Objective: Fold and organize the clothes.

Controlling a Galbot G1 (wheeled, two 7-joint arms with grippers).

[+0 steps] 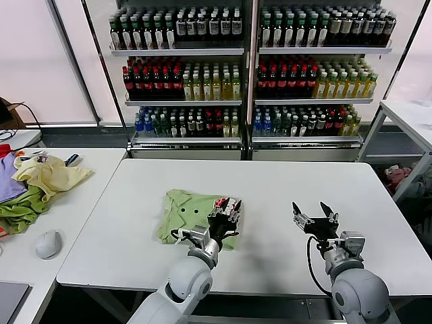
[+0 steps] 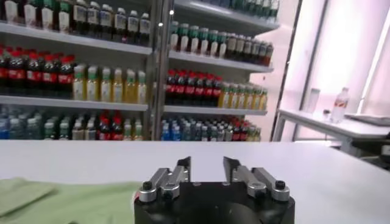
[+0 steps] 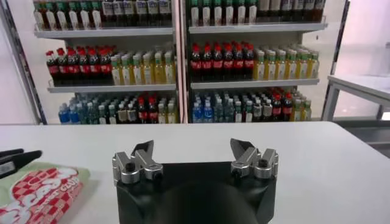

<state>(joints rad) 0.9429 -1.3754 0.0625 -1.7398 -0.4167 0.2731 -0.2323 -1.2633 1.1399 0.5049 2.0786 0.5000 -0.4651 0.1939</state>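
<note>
As seen from the head camera, the shirt (image 1: 191,214) is laid folded on the white table (image 1: 270,196), about midway between its front and back edges and left of centre, with the red-and-white patch (image 1: 220,202) at its right side. The left gripper (image 1: 225,214) is held over the shirt's right edge, beside the patch; its fingers are seen parted, and nothing is gripped between them. The right gripper (image 1: 314,214) is held above bare tabletop well to the right of the shirt, its fingers spread wide and empty. On a side table (image 1: 81,223) to the left, a pile of garments (image 1: 37,185) and a computer mouse (image 1: 48,244) are seen. Shelves of bottles (image 1: 246,67) stand behind.

From the left wrist camera, the left gripper (image 2: 206,167) is shown partly open with an empty gap between its fingertips, and green cloth of the shirt (image 2: 67,204) is seen below and beside it.

From the right wrist camera, the right gripper (image 3: 194,152) is shown wide open over the table (image 3: 329,164), holding nothing. The patch (image 3: 38,193) and the left gripper's dark fingertips (image 3: 17,159) are visible at one edge.
</note>
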